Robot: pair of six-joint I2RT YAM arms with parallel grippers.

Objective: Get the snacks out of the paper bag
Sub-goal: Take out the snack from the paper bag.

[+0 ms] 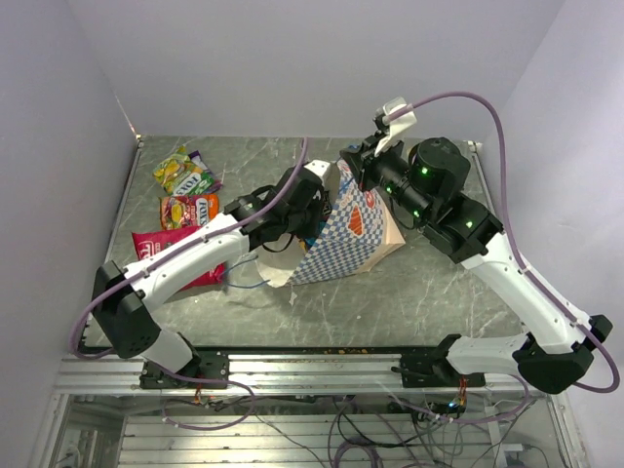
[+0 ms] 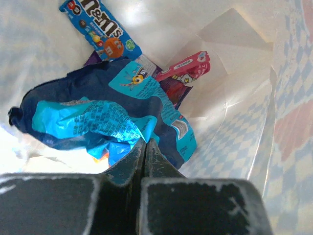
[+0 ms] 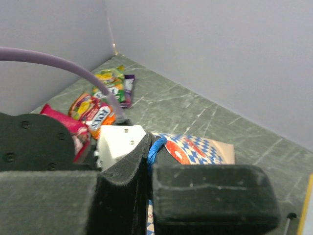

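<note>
The blue-and-white checkered paper bag (image 1: 343,239) lies mid-table, its mouth facing left. My left gripper (image 2: 145,143) reaches inside it, shut on the lower edge of a crumpled blue snack packet (image 2: 105,122). Deeper in the bag lie a blue M&M's packet (image 2: 102,27), a pink packet (image 2: 188,66) and a purple one (image 2: 171,90). My right gripper (image 3: 152,147) is above the bag's far rim, shut on its blue string handle (image 3: 159,142). Outside the bag, at the left, lie yellow-green (image 1: 178,168), orange (image 1: 190,210) and red-pink (image 1: 166,249) snacks.
The bag's other blue string handle (image 1: 246,283) trails loose on the table in front of the bag mouth. A grey wall (image 1: 58,146) runs close behind the taken-out snacks on the left. My left arm (image 1: 195,249) stretches over the red-pink packet.
</note>
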